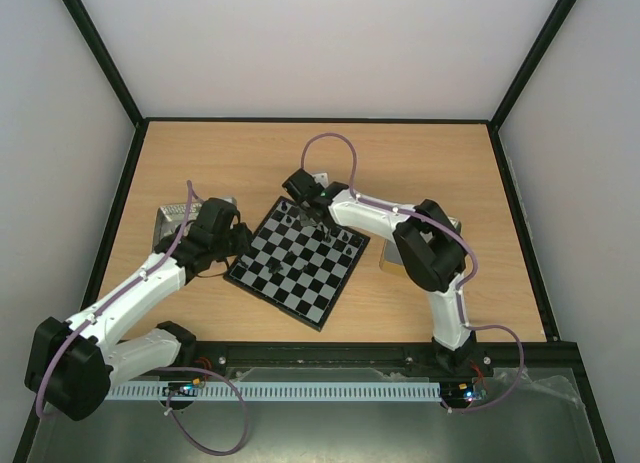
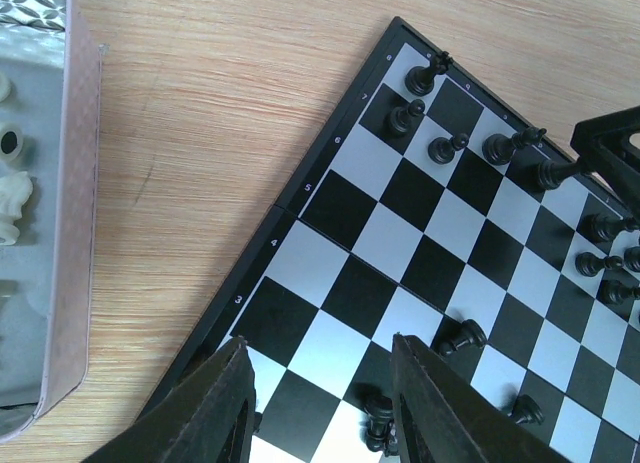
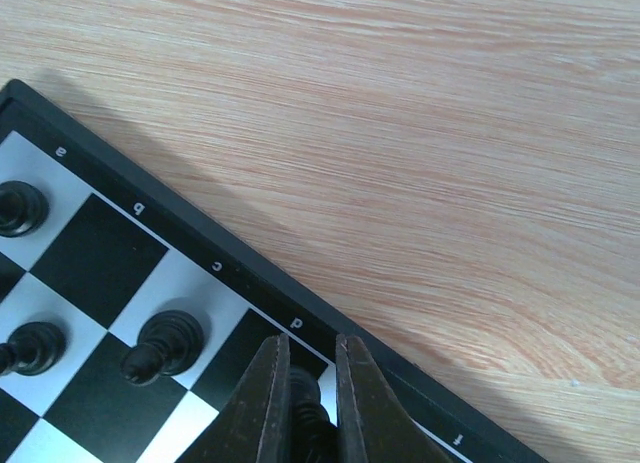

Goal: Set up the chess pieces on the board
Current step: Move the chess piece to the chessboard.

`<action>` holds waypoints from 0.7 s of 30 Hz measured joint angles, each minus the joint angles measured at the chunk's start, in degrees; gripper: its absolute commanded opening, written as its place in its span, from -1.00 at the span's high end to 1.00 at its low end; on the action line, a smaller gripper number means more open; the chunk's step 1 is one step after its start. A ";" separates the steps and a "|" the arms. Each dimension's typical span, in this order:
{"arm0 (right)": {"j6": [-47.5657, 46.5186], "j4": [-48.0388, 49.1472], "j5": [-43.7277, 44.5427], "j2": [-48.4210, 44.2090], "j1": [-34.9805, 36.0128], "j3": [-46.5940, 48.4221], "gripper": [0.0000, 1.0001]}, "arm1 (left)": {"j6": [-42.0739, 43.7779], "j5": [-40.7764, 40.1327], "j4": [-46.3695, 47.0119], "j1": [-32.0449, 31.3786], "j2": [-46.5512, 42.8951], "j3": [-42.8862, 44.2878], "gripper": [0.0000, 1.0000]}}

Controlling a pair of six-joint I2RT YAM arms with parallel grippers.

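The left end effector [image 2: 320, 348] is hovering half-parted, holding nothing, over the left edge of the board [image 1: 310, 283], near a metal tray [image 2: 75, 233] that is carrying white pieces [image 2: 15, 198]. The board is lying skewed on the middle of the bench [image 1: 420, 163], with black chess pieces [image 2: 405, 116] standing mostly along its far side. There, the right end effector [image 3: 310, 340] is pinching one black chessman [image 3: 305, 408] between narrow fingers over an edge square.
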 measured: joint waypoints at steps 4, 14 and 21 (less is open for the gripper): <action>0.44 -0.44 0.28 -0.98 -0.02 -1.29 0.92 | 0.02 0.02 0.00 0.00 0.07 0.00 0.19; 0.72 -1.62 0.46 -2.80 -0.02 -3.48 0.87 | 0.02 0.04 0.00 0.22 0.33 0.00 0.19; 0.63 -1.75 0.63 -2.82 -0.02 -3.48 0.82 | 0.00 0.04 0.00 0.22 0.59 -0.02 0.18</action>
